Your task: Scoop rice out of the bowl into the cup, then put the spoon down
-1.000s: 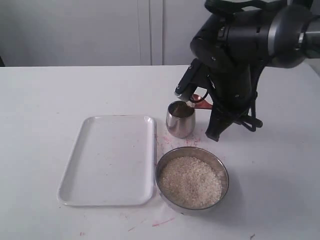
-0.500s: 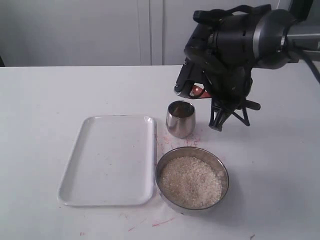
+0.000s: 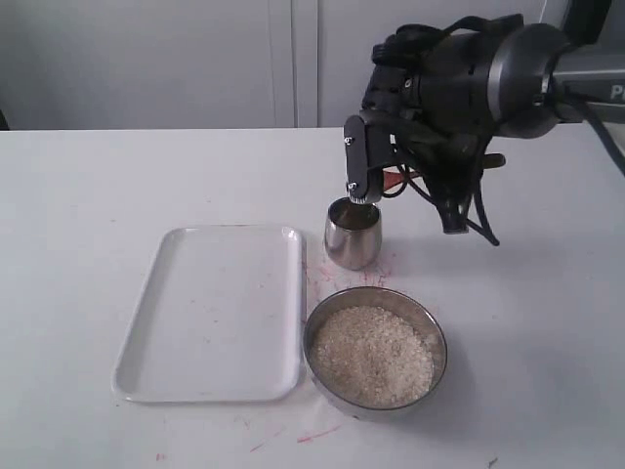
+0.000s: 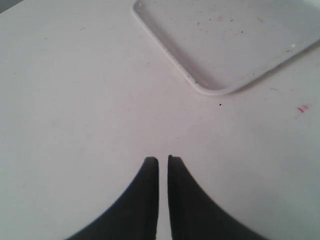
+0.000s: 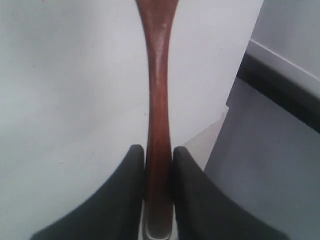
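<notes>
The small steel cup (image 3: 353,234) stands upright behind the wide metal bowl (image 3: 430,330), which is filled with off-white rice (image 3: 371,354). My right gripper (image 3: 376,186) hovers just above and behind the cup, shut on the dark reddish-brown wooden spoon (image 3: 392,179). In the right wrist view the spoon's slim handle (image 5: 159,90) runs out from between the fingers of the right gripper (image 5: 159,150); its oval bowl is out of frame. My left gripper (image 4: 163,159) is slightly open and empty, low over bare table. What the cup holds is not visible.
A white rectangular tray (image 3: 210,311) lies left of the cup and bowl, with a corner of the tray (image 4: 235,40) ahead of the left gripper. Red marks spot the white table (image 3: 88,195) near the bowl. A wall rises behind the table.
The right wrist has rotated and shifted left, so the spoon is now tipped over the cup. Cup, bowl and tray have stayed put.
</notes>
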Action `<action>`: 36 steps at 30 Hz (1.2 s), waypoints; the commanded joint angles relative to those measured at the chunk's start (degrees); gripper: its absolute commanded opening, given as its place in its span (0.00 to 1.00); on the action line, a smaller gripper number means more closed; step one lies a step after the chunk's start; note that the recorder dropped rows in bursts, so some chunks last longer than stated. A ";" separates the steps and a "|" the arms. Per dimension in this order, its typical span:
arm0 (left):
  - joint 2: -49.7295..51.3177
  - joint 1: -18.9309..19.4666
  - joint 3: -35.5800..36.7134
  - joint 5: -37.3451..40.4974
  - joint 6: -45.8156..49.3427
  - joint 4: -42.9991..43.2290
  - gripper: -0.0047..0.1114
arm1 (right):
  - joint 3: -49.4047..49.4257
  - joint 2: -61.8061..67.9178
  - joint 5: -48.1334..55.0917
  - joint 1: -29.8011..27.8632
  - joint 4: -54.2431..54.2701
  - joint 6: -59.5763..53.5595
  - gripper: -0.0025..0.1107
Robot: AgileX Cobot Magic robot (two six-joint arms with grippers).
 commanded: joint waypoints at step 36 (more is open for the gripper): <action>-0.17 -0.11 0.53 1.91 -0.33 -0.03 0.16 | -0.52 -0.18 -0.75 2.24 -8.33 -5.11 0.02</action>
